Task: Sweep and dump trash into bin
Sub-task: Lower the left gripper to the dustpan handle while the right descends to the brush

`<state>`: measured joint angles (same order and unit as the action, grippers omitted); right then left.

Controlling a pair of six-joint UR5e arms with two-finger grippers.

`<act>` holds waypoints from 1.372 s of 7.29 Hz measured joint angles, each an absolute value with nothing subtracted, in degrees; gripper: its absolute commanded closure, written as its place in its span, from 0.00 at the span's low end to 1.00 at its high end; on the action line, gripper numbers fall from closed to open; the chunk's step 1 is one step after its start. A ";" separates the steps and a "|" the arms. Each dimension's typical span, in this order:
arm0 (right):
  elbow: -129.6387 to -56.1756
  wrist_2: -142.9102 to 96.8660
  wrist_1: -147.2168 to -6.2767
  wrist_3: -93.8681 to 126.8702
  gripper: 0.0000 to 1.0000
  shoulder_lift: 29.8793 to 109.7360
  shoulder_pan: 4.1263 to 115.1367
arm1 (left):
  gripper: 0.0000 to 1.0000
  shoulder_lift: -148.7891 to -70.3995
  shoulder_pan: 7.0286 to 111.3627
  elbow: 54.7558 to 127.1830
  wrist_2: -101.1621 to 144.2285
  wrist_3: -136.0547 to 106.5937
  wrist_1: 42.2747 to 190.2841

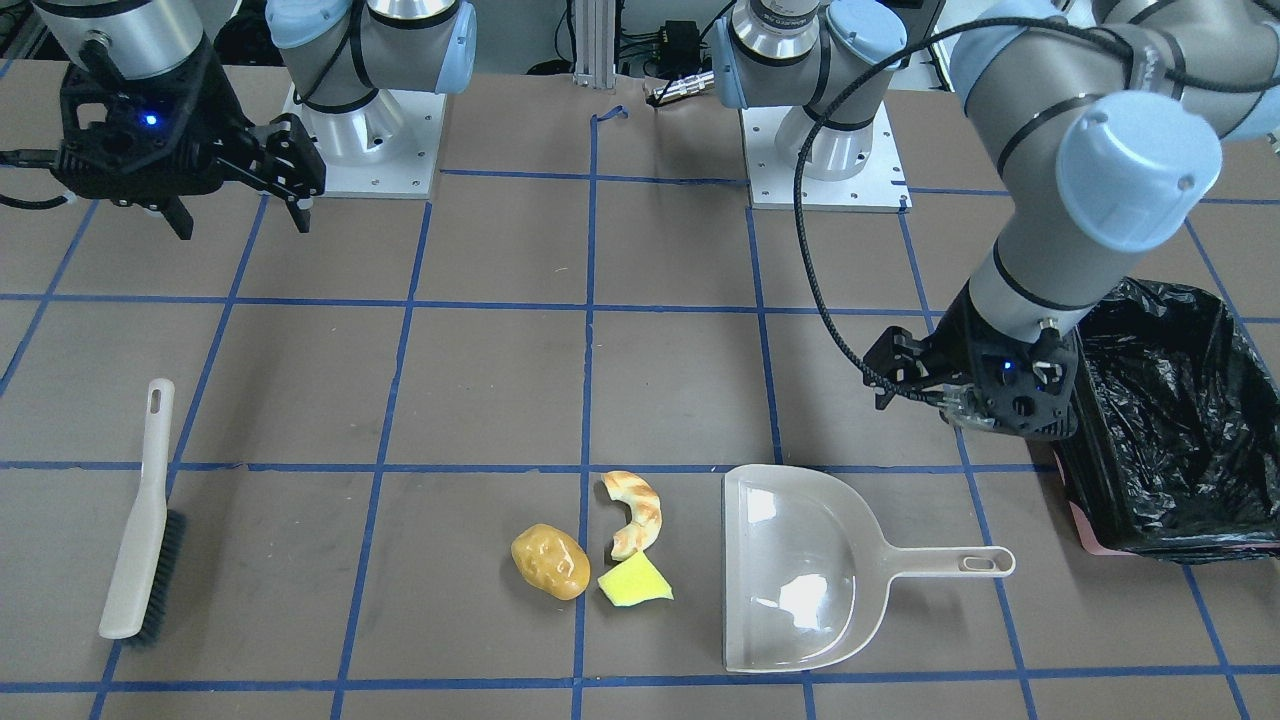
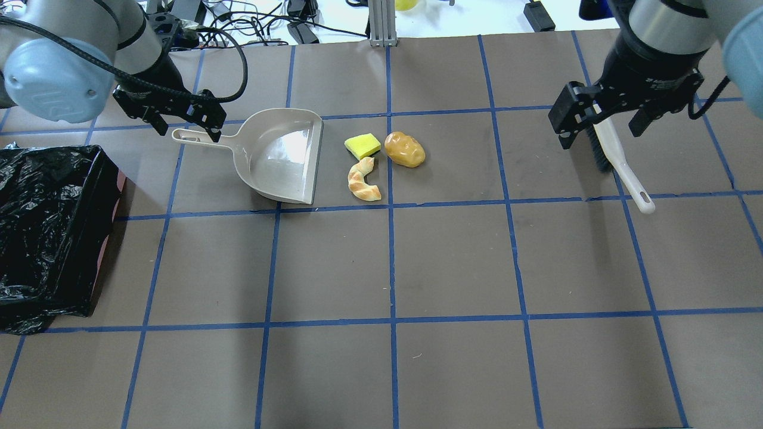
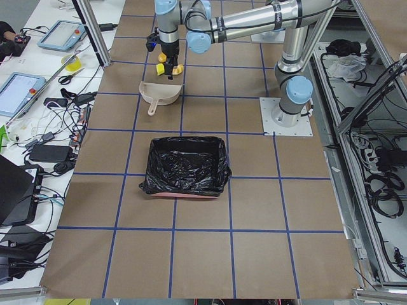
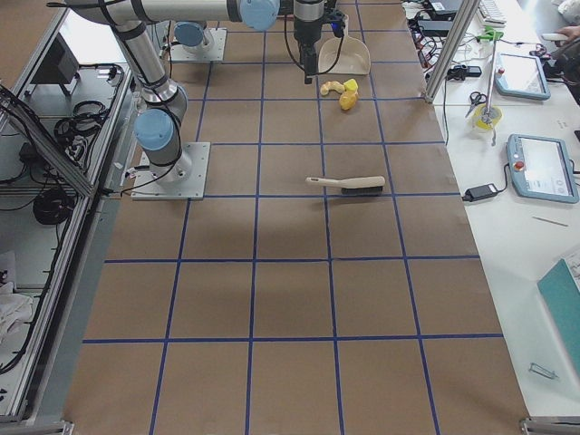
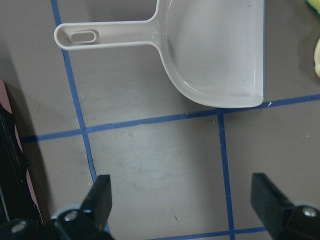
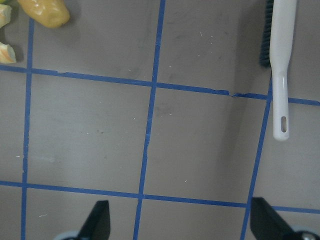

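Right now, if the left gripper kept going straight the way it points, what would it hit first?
Probably the bare table: the left gripper points down at it, short of the dustpan handle.

A beige translucent plastic dustpan [image 1: 790, 560] lies flat on the brown surface [image 1: 480, 380], which is gridded with blue tape. Its slotted handle points away from its open mouth. Well beyond that mouth lies a long off-white hand brush [image 1: 140, 520], its dark bristles facing the dustpan.
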<state>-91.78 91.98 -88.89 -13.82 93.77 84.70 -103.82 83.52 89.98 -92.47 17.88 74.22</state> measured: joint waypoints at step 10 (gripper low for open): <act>-103.33 91.90 -109.71 -28.20 0.00 81.19 63.91 | 0.05 -118.64 79.46 87.88 -92.42 84.44 59.83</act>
<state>-103.33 91.90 -109.71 -28.20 81.19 63.91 -118.64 79.46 87.88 -92.42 84.44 59.83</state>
